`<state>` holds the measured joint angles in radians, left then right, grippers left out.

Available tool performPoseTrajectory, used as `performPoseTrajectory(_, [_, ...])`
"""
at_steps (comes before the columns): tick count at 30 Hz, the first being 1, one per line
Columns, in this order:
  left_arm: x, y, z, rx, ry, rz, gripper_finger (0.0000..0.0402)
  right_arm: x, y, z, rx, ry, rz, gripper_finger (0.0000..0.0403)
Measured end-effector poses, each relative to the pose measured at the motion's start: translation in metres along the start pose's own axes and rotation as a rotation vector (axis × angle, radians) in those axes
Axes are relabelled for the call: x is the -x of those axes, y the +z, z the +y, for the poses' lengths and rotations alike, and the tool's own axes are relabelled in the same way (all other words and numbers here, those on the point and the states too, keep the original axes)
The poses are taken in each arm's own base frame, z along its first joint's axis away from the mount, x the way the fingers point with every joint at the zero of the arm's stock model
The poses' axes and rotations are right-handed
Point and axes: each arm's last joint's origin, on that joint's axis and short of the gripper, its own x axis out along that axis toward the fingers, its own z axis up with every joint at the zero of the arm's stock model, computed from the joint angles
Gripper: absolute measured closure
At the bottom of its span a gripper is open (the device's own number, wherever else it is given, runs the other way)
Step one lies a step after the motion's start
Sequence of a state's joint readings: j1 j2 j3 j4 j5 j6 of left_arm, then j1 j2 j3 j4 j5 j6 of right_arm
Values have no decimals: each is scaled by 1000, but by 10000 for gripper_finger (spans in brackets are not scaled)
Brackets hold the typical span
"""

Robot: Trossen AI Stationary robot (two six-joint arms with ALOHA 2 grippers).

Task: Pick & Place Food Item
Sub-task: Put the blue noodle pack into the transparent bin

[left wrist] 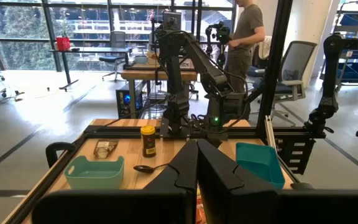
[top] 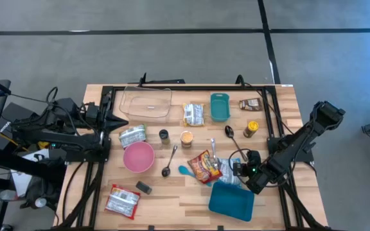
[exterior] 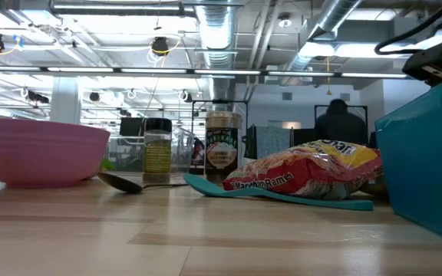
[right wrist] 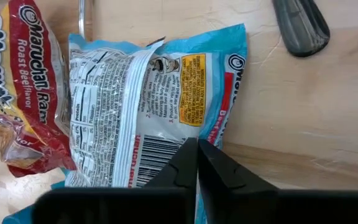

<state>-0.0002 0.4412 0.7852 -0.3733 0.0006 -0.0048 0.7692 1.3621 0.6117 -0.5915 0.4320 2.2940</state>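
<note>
Blue ramen packet (right wrist: 157, 106) flat on table, edge pinched in closed right pincer (right wrist: 197, 163).

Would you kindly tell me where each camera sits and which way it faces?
High: overhead, straight down; both arms show.
Low: tabletop height, level across to the room; red ramen packet ahead, no gripper seen.
Left wrist: faces across table; shut left gripper.
Right wrist: faces down; shut right gripper over blue ramen packet.
Shared: the red ramen packet appears in high, low and right wrist.
</note>
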Motion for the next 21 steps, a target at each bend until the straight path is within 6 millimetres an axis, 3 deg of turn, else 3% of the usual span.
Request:
performPoseTrajectory(11, [0, 0, 0, 0, 0, 0, 402, 5, 2, 2, 22, 23, -28, 402])
performPoseTrajectory(21, [0, 0, 0, 0, 0, 1, 402, 40, 18, 10, 119, -30, -118, 403])
